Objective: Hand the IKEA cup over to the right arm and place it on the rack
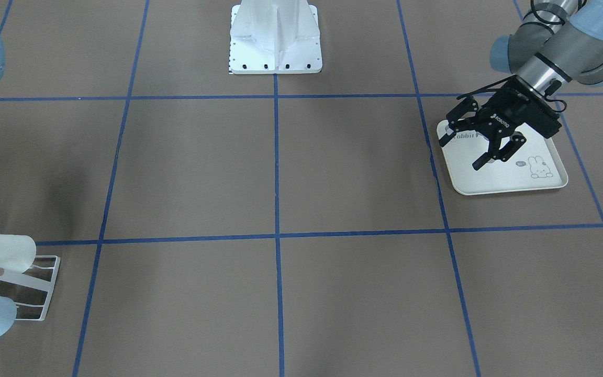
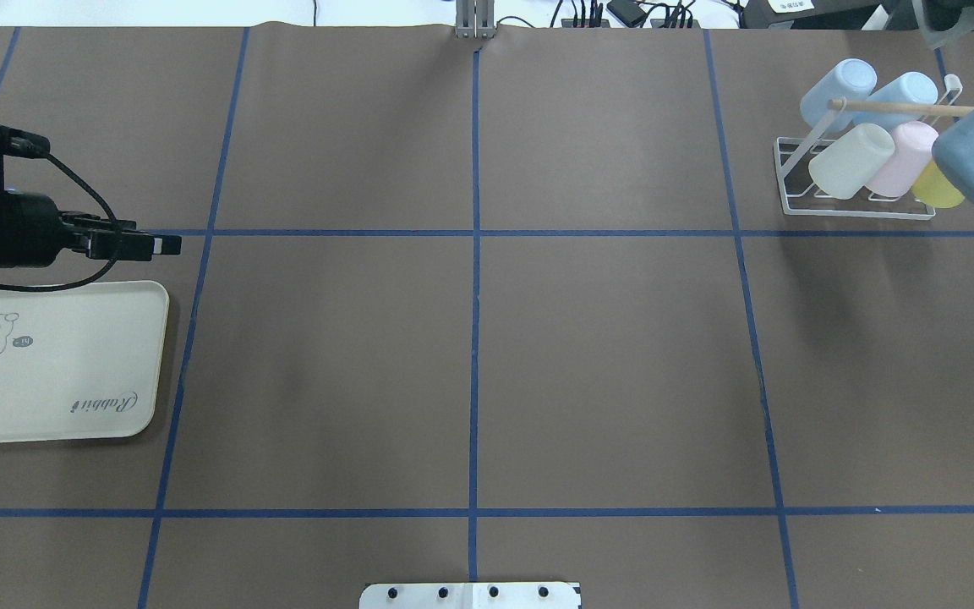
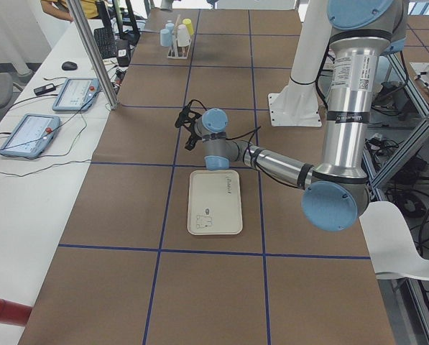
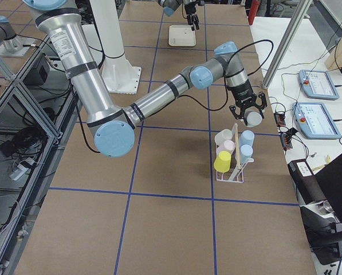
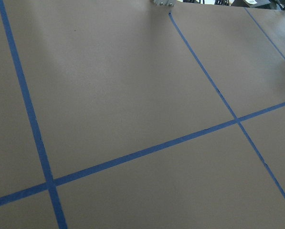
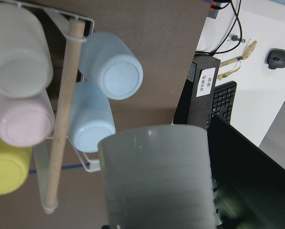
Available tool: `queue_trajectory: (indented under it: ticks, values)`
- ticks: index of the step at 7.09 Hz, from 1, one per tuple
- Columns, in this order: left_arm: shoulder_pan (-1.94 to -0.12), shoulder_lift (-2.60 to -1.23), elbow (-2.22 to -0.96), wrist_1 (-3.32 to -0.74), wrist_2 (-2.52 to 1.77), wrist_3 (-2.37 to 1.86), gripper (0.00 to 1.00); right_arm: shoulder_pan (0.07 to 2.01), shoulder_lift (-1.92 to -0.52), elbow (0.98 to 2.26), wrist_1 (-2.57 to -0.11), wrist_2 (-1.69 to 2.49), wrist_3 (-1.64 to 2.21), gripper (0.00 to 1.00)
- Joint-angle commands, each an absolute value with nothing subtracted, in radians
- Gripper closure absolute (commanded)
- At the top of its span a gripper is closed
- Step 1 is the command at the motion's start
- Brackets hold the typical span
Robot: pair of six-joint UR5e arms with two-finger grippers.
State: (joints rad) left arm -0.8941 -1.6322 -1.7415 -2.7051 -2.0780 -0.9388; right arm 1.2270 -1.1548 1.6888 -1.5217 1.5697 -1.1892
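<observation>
The right gripper (image 4: 250,112) has the grey IKEA cup (image 6: 156,176) at its fingertips. Its fingers are out of the wrist view, so I cannot tell how tightly they close on it. The cup hangs in the air above the rack (image 2: 783,179), just past the upper end of the pale wooden rod (image 2: 901,107). It is apart from the cups stored there.

The white wire rack holds five cups lying on their sides. Two light-blue cups (image 2: 838,89) are on the side away from the robot. A white cup (image 2: 850,161), a pink cup (image 2: 905,156) and a yellow cup (image 2: 935,186) are on the near side.

The right arm (image 4: 159,94) stretches out over the brown table (image 1: 333,173) with its blue tape grid.

At the other end, the left gripper (image 1: 461,153) has its fingers spread wide and holds nothing. It is raised at the inner edge of the cream tray (image 1: 511,183), which bears a rabbit drawing.
</observation>
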Motion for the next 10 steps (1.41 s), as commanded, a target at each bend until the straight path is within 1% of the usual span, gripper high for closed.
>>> queue_trajectory:
  ticks: [1, 2, 4, 8, 10]
  values:
    - [-0.893, -1.632, -1.741, -2.709, -2.077, -0.946, 0.00, 1.250, -1.150, 1.501, -1.320, 1.490, -1.421, 1.00]
    - [-0.893, -1.632, -1.743, -2.707, -2.079, -0.946, 0.00, 1.233, -1.150, 1.468, -1.304, 1.479, -1.472, 1.00]
    - [-0.891, -1.632, -1.740, -2.709, -2.079, -0.946, 0.00, 1.178, -1.164, 1.468, -1.304, 1.352, -1.477, 1.00]
    - [-0.891, -1.632, -1.743, -2.711, -2.079, -0.948, 0.00, 1.135, -1.227, 1.471, -1.298, 1.244, -1.493, 1.00]
    - [-0.891, -1.632, -1.743, -2.711, -2.079, -0.948, 0.00, 1.105, -1.233, 1.473, -1.298, 1.198, -1.485, 1.00]
